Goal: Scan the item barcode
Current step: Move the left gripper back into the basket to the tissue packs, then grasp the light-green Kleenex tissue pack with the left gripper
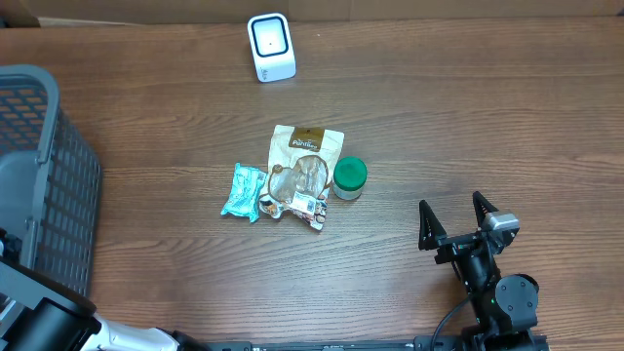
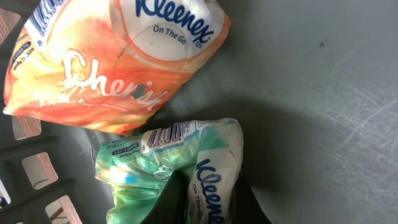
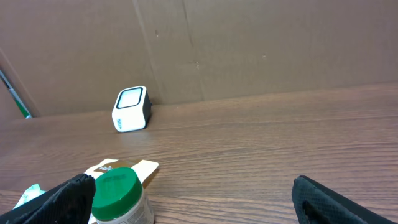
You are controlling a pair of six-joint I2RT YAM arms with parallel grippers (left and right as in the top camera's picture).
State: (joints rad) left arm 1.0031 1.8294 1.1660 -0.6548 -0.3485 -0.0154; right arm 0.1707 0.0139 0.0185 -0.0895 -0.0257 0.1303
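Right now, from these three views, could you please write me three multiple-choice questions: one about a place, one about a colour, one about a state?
1. Where on the table does the white scanner stand?
A. at the far edge
B. at the near edge
C. in the middle

2. What colour is the jar lid?
A. red
B. green
C. yellow

3. In what state is the right gripper?
A. shut on something
B. shut, holding nothing
C. open, holding nothing

Answers:
1 A: the overhead view shows it alone near the far edge, and the right wrist view shows it close to the back wall.
2 B: the lid is plainly green in both views.
3 C: its fingers stand wide apart with only bare wood between them.
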